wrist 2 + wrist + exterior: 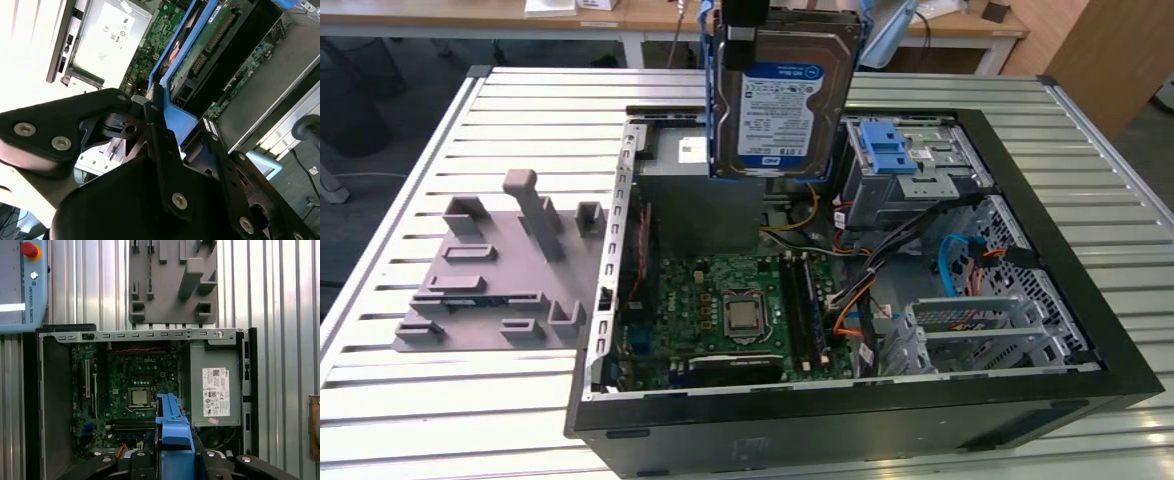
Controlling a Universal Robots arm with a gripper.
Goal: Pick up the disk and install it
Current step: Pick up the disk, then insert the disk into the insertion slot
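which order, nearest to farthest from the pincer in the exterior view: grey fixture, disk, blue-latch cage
1. the disk, held in the pincer above the case
2. the blue-latch cage, toward the exterior view's right
3. the grey fixture, on the exterior view's left

- An open black computer case [854, 425] is lying on the slatted metal worktop [440, 400], green motherboard [707, 300] facing upward.
- A grey power-supply box [212, 390] is sitting in one corner.
- A metal cage [927, 178] with a blue latch [891, 155] is standing inside the case.
- A grey moulded fixture [494, 285] is resting beside the case, toward the exterior view's left.
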